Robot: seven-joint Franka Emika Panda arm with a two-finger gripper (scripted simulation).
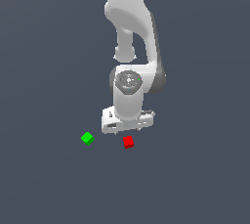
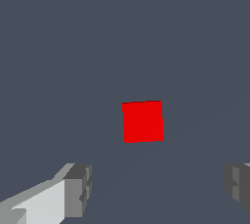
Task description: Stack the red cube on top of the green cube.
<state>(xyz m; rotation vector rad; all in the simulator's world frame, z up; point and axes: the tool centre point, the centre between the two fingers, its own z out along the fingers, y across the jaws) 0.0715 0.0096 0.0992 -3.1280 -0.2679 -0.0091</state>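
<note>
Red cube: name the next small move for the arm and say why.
Probably lower the gripper straight down around the red cube. The wrist view shows the jaws open with the cube roughly centred between them and nothing gripped. In the exterior view the red cube sits on the floor apart from the green cube.

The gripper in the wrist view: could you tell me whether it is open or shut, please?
Open. The gripper has its fingertips set wide apart, with nothing between them; the red cube lies untouched beyond.
</note>
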